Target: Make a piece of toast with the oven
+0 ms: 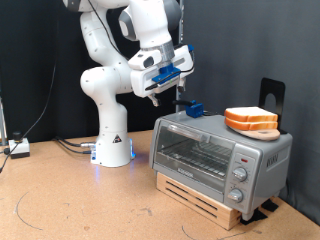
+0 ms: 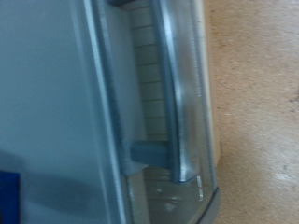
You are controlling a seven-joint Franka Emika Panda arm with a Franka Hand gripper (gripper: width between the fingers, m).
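Observation:
The oven [image 1: 215, 152] is a silver-grey box standing on a wooden pallet, with its glass door closed and its knobs on the exterior view's right. The two stacked slices of toast [image 1: 251, 121], pale with an orange-brown crust, lie on the oven's roof at that right end. My gripper [image 1: 170, 98] hangs just above the roof's other end, close to a small blue object [image 1: 193, 108], and nothing shows between its fingers. The wrist view looks down over the front edge at the oven's door handle [image 2: 173, 93] and glass; no fingers appear there.
The robot's white base [image 1: 112, 140] stands to the left of the oven on the brown table [image 1: 70, 200]. A black upright piece [image 1: 272, 95] rises behind the toast. Cables lie at the exterior view's left edge [image 1: 18, 147].

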